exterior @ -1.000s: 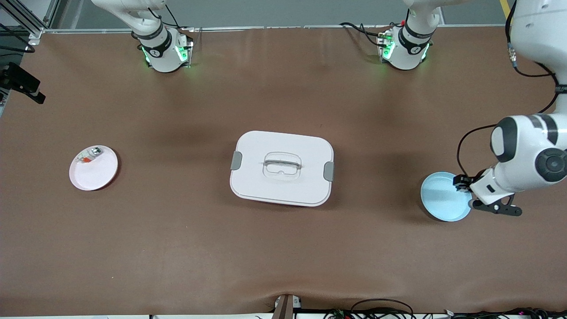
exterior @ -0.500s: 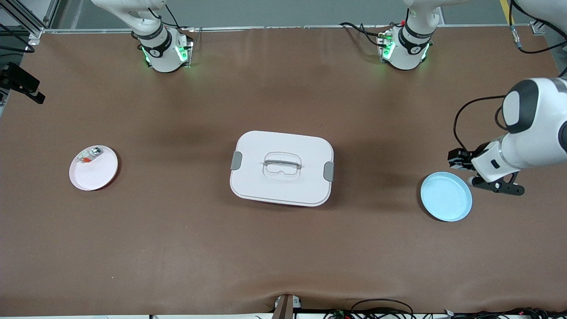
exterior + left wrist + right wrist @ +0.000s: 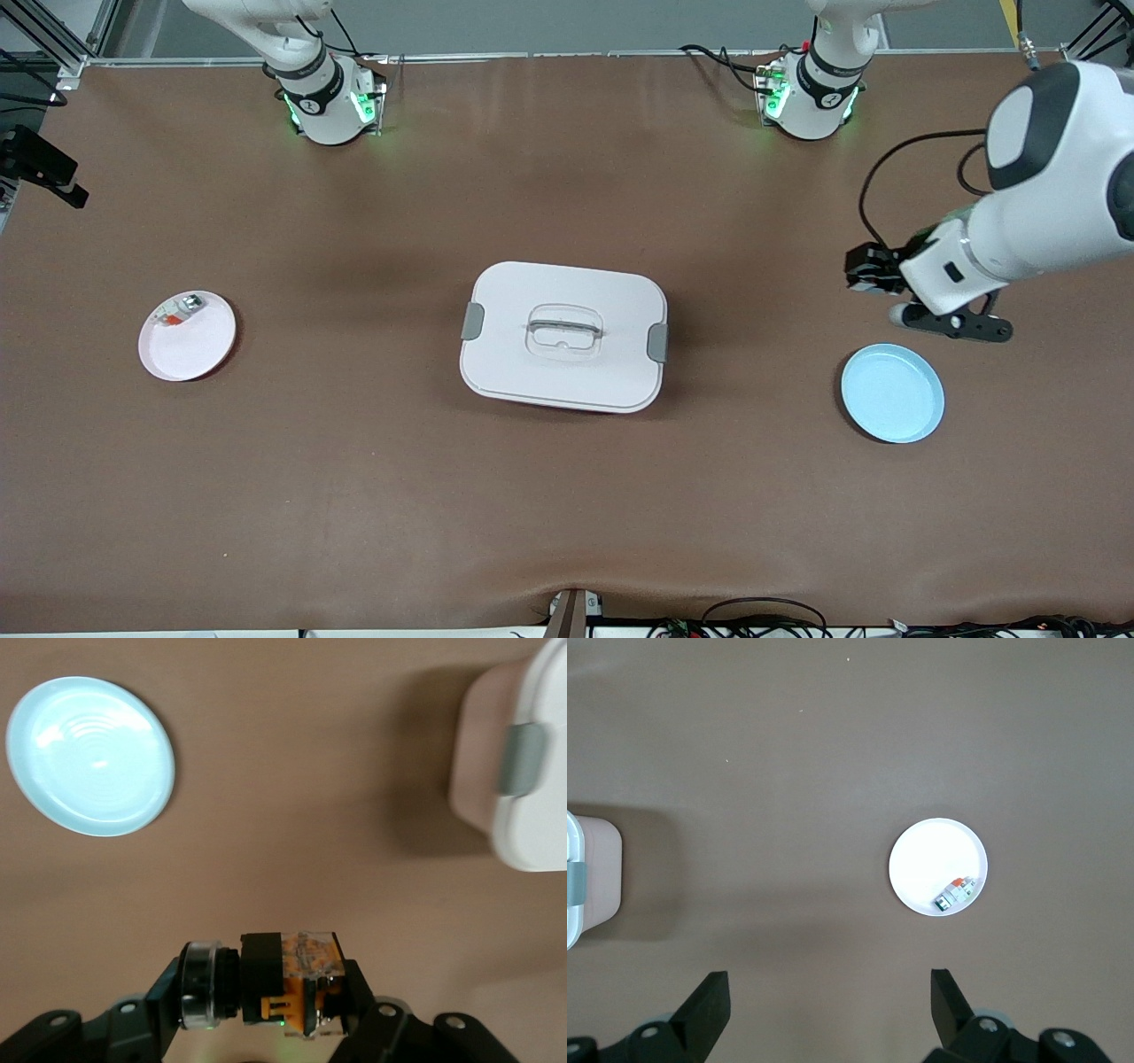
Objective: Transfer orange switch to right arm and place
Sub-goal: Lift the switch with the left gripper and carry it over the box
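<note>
My left gripper [image 3: 866, 269] is shut on the orange switch [image 3: 292, 979], a tiny black block with an orange middle and a silver-ringed round end. It holds the switch up in the air over bare table beside the empty blue plate [image 3: 892, 392], which also shows in the left wrist view [image 3: 90, 755]. My right gripper [image 3: 830, 1005] is open and empty, high over the table between the white box and the pale pink plate [image 3: 921, 850]. Its hand shows at the left edge of the front view.
A white lidded box [image 3: 563, 335] with grey latches stands mid-table. The pale pink plate [image 3: 199, 346] at the right arm's end holds a small silver-white piece with a red-orange bit [image 3: 180, 311]. The piece also shows in the right wrist view [image 3: 957, 893].
My left gripper has risen off the blue plate's edge with the switch in it, moving toward the robots' bases and toward the box. The plate now lies uncovered.
</note>
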